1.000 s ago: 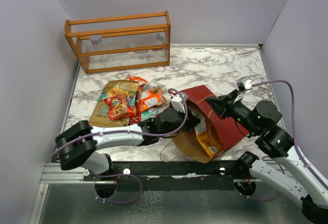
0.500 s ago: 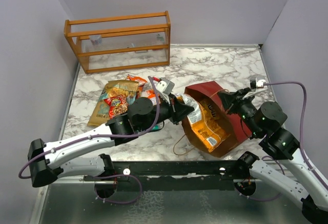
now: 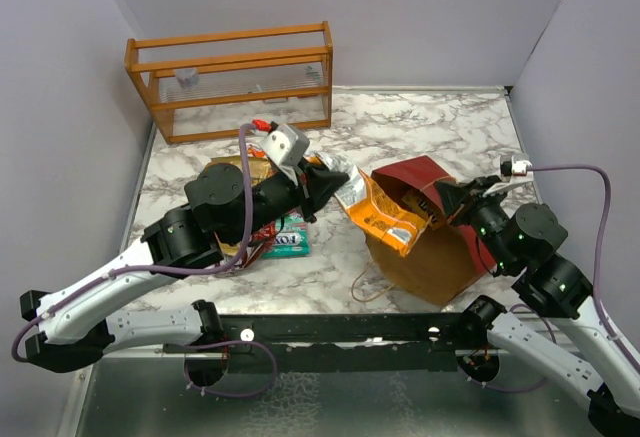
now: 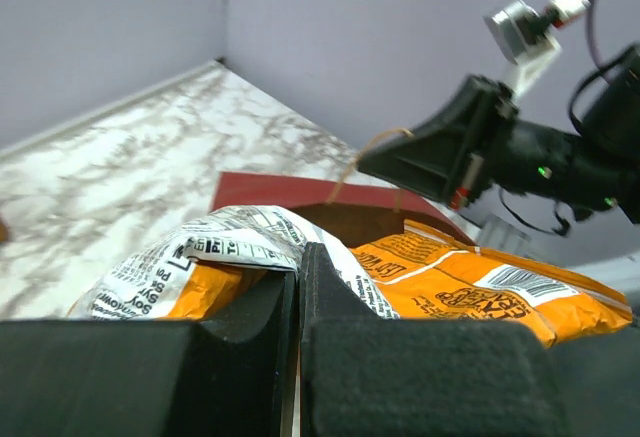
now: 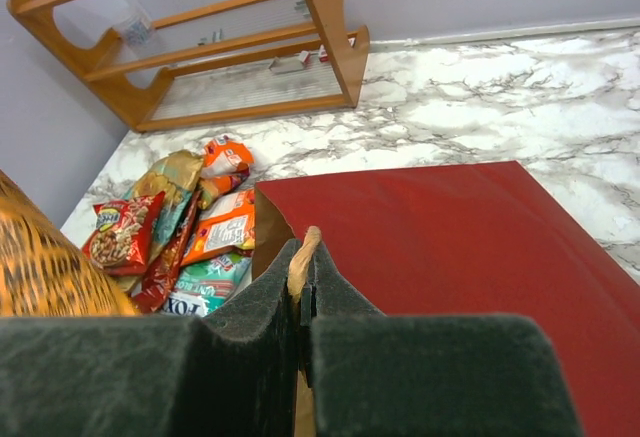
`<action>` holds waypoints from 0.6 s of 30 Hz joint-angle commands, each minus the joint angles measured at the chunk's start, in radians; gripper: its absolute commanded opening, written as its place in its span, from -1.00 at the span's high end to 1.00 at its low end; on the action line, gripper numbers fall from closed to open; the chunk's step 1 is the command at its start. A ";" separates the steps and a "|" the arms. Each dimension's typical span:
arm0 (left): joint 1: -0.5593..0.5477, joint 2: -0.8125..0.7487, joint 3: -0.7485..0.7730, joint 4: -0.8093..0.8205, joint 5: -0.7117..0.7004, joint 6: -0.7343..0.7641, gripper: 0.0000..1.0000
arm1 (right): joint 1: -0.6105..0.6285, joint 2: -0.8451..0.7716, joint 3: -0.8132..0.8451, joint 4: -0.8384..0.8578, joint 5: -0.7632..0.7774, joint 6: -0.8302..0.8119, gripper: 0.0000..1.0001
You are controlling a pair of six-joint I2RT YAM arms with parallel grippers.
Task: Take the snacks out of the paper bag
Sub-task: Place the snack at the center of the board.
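Top external | L gripper pinching orange crinkly packet at mouth of dark-red paper bag | R gripper clamping bag's cord handle.

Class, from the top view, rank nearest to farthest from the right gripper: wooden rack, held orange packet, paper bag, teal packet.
1. paper bag, pinched in the right gripper.
2. orange packet, just left of it.
3. teal packet, farther left.
4. wooden rack, far back left.
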 commanded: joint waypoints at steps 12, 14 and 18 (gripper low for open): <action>0.021 0.132 0.309 -0.324 -0.518 0.186 1.00 | -0.001 -0.028 0.052 -0.055 0.050 0.014 0.96; 0.047 0.162 0.347 -0.373 -0.523 0.185 1.00 | -0.001 -0.030 0.054 -0.059 0.050 0.014 0.96; 0.153 0.169 0.346 -0.381 -0.423 0.168 1.00 | -0.002 -0.030 0.063 -0.068 0.053 0.014 0.96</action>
